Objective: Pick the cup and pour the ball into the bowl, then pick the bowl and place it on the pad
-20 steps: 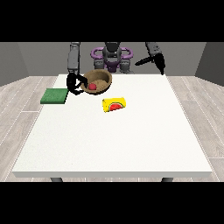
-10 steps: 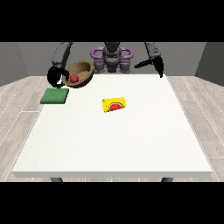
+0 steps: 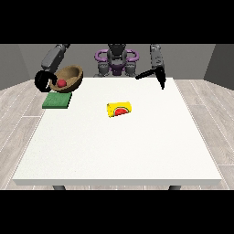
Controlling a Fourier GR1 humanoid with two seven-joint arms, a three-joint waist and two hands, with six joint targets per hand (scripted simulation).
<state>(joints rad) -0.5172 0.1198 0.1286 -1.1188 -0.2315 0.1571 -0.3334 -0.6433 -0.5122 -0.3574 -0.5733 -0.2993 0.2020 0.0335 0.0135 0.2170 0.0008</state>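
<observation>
Bowl [image 3: 70,77]: brown, wooden-looking, in the upper left of the frame. It is off the table, tilted with its open side turned toward the camera. Red ball [image 3: 61,83] sits inside it, low against the wall. So the pour looks done, and the step in hand is carrying the bowl to the pad.

Hand at the view's left [image 3: 43,81]: black, at the bowl's left rim, fingers curled in a hook round the edge, grasping the bowl. The grey forearm runs up and to the right.

Pad [image 3: 57,100]: green, flat on the table just below the bowl in the picture, near the table's left edge. The bowl hangs over or slightly behind its far side; I cannot tell the exact height above it.

Cup [image 3: 119,109]: yellow with a red mark, lying on its side near the middle of the table, well apart from bowl and pad, with no hand on it.

Hand at the view's right [image 3: 160,78]: raised above the table's far right part, well clear of everything and holding nothing. Whether its fingers are straight or bent cannot be told.

Judgement on the next move: level the bowl so the ball stays in, centre it over the pad, lower it until the base rests flat, then let go. The tilt is the risk, since the ball could roll out toward the camera.

Table [image 3: 119,155]: white and large.
</observation>
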